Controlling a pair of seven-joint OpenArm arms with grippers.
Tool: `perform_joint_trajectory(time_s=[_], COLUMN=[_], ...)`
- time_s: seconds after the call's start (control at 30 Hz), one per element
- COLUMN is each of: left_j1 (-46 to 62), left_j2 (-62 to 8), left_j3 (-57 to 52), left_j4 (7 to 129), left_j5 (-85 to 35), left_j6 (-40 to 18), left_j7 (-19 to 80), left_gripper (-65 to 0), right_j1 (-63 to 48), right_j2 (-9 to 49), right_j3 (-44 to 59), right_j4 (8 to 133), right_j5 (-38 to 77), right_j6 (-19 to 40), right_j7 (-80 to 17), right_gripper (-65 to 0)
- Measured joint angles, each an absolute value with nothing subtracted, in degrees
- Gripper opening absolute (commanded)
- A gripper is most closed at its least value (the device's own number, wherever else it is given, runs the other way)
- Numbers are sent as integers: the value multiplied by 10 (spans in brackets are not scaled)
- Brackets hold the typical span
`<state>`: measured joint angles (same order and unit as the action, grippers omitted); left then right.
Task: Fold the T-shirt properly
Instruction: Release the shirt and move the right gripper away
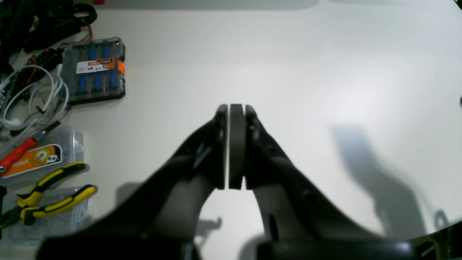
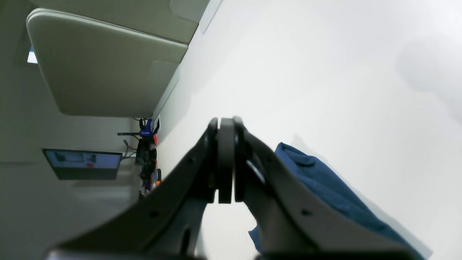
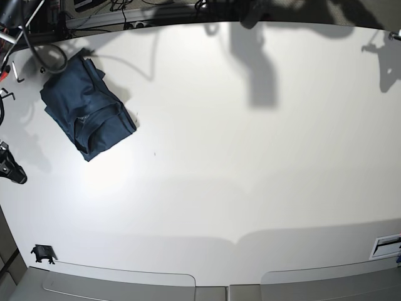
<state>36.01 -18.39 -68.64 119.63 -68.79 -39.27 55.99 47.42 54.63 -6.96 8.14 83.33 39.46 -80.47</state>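
The dark teal-blue T-shirt [image 3: 88, 110] lies in a compact, wrinkled bundle at the far left of the white table [image 3: 250, 188], collar showing. In the right wrist view a part of it [image 2: 325, 184] lies on the table just right of and behind my right gripper [image 2: 225, 121], which is shut with nothing between its pads. My left gripper [image 1: 236, 108] is shut and empty over bare table, with no cloth in its view. Of my arms, only the right gripper's tip shows in the base view.
In the left wrist view tools lie at the left: a screwdriver set [image 1: 94, 70], a white cable coil [image 1: 32, 97], clear boxes [image 1: 39, 155] and yellow-handled pliers [image 1: 54, 195]. Cables crowd the table's far left corner [image 3: 37, 37]. A small black clamp [image 3: 42, 253] sits near the front left edge.
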Motion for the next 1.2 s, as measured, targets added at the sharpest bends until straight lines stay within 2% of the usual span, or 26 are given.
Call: perform_joint_trajectory(time_s=[0.33, 0.6, 0.83, 0.93, 1.2], left_j1=[367, 378, 378, 378, 378], left_j2=[-182, -182, -173, -156, -130], left_j3=[-686, -686, -687, -687, -687], left_j4=[1197, 1197, 1197, 1196, 1196], left_j5=[-688, -688, -688, -688, -702], left_j6=[-393, -393, -393, -393, -392], left_j7=[567, 569, 569, 570, 581], left_gripper=[-650, -650, -650, -650, -650], right_j1=[469, 464, 409, 373, 293], right_j2=[524, 524, 525, 524, 521], right_j3=[14, 16, 13, 12, 12], right_j4=[266, 507, 756, 792, 793], right_j5=[830, 829, 840, 840, 834], right_j6=[395, 396, 397, 397, 397], right_j7=[-806, -811, -811, -813, -815], right_gripper=[-650, -650, -650, -650, -650])
